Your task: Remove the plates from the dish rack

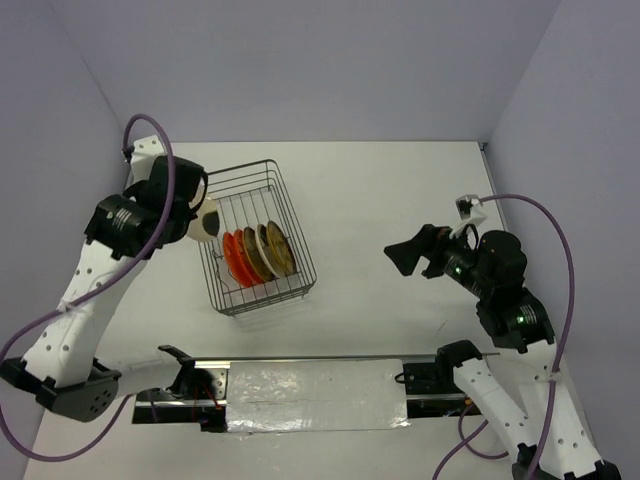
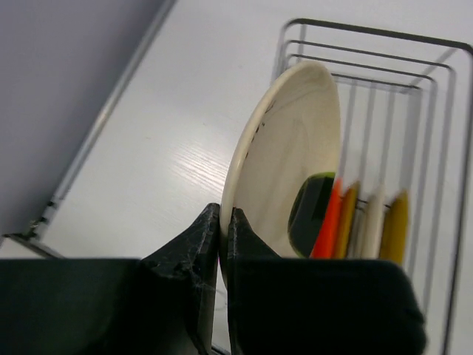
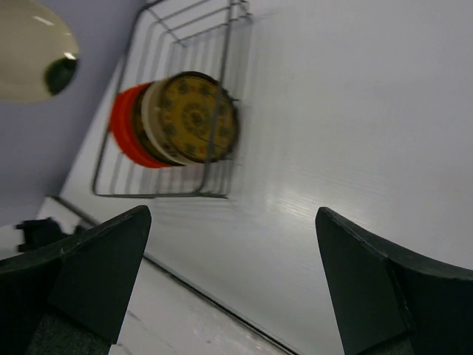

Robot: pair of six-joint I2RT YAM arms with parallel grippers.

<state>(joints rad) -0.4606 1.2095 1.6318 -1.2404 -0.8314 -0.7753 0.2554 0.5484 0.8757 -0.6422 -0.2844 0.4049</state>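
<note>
Plates (image 1: pixel 258 255) stand slotted in the rack (image 1: pixel 290 215), but one cream plate (image 2: pixel 284 155) hangs at the rack's left edge, pinched only at its rim by the left claw (image 2: pixel 224 237), so it may slip or pivot; the right claw (image 3: pixel 233 214) gapes empty, well right of the rack.

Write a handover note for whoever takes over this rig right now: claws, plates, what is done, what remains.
Left claw: shut on the rim of the cream plate, held on edge at the left side of the dish rack.
Right claw: open, empty, over the table to the right of the rack.
In the rack: orange-red plates and a yellow-patterned plate, among others, standing on edge.
Done: one plate gripped; none set down yet.
Left: set the cream plate down, then unload the rest.
</note>
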